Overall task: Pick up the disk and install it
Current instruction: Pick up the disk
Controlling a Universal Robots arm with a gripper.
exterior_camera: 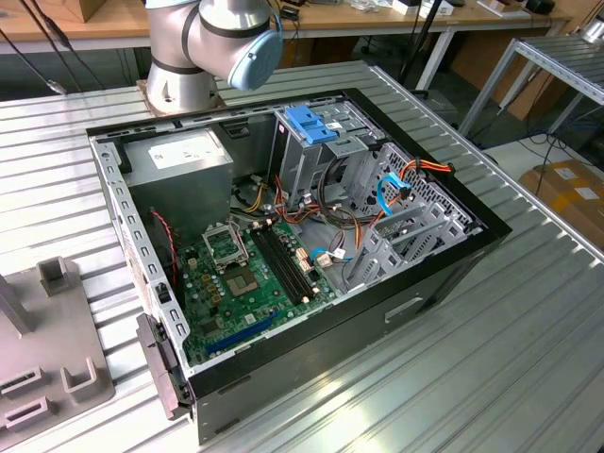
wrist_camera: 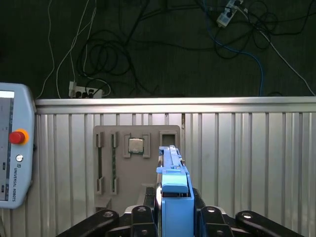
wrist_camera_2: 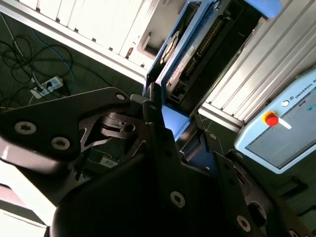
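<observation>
In both wrist views my gripper (wrist_camera: pixel 174 217) is shut on the disk (wrist_camera: pixel 174 190). The first wrist view shows the disk edge-on, its blue plastic carrier frame standing up between the black fingers (wrist_camera: pixel 203 213). It hangs above the ribbed metal table (wrist_camera: pixel 247 158), over a grey holder plate (wrist_camera: pixel 123 182). In the second wrist view the disk (wrist_camera_2: pixel 190 54) shows its narrow edge with a connector and blue rim, reaching out from the gripper (wrist_camera_2: pixel 173 123). The open computer case (exterior_camera: pixel 453 269) lies on the table in the exterior view, with the drive cage and its blue latch (exterior_camera: pixel 311 123) at the back.
Inside the case are a grey power-supply box (exterior_camera: pixel 179 156), a green motherboard (exterior_camera: pixel 250 274) and loose cables (exterior_camera: pixel 392 193). The holder plate (exterior_camera: pixel 47 349) carries a small chip (wrist_camera: pixel 136 145). A teach pendant (wrist_camera: pixel 15 148) lies near the table edge. Cables and power strips (wrist_camera: pixel 84 91) cover the floor beyond.
</observation>
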